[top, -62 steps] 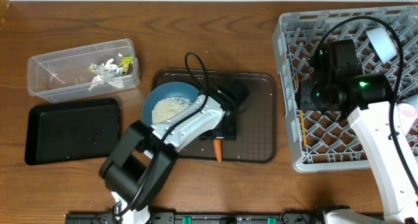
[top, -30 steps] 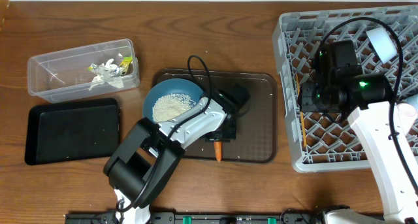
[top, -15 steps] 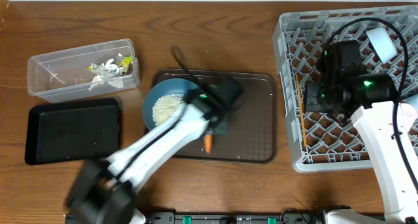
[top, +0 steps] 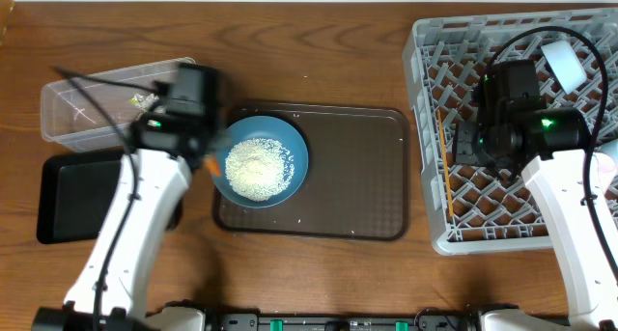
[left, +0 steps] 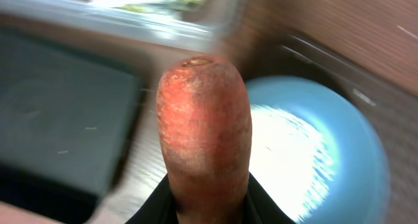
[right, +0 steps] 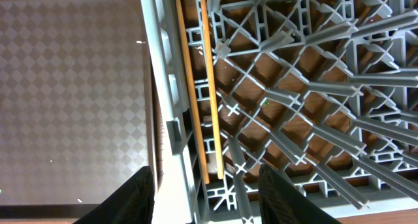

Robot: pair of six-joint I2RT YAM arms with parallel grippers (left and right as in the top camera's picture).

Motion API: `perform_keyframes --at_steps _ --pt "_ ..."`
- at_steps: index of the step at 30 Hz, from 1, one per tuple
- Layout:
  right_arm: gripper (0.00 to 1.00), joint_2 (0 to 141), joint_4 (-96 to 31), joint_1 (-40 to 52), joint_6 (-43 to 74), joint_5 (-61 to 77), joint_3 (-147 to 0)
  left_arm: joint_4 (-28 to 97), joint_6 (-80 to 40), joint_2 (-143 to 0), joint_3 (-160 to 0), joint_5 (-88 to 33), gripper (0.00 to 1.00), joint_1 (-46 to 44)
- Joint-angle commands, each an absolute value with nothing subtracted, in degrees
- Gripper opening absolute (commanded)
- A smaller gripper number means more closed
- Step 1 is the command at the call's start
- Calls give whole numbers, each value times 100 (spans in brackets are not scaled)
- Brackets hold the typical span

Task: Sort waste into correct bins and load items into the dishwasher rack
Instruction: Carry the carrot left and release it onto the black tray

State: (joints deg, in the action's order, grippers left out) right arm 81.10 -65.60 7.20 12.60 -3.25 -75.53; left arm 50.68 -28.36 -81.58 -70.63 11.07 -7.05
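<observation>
Left of the blue bowl [top: 294,157], our left gripper [left: 208,204] clamps the carrot [left: 204,139]; scraps [top: 150,101] binned, 2 chopsticks [right: 202,87] racked, rice [top: 256,167] undumped; our right gripper [right: 209,191] gapes empty.

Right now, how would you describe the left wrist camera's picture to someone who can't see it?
A close-up of an orange carrot pinched in the left gripper, blunt end up. Behind it, all blurred: a blue bowl of rice at right, a black tray at left, a clear tub at top.
</observation>
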Motion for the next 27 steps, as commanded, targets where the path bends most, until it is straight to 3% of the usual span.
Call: perform_keyframes --at_steps 1,16,22,27 --pt "46 8121 -6593 655 1306 -366 -7568 5118 -2746 -8473 -7124 1249 19 132" --pt "46 8121 -6711 655 1306 -368 -7568 4890 -3223 -10029 -7072 989 19 3055" --pt "46 8121 -6718 655 1306 -366 -7568 4762 -3218 -10206 -7074 379 32 3535" --pt "45 8121 -6770 655 1295 -373 -7568 4777 -3216 -10191 -7074 237 56 3566"
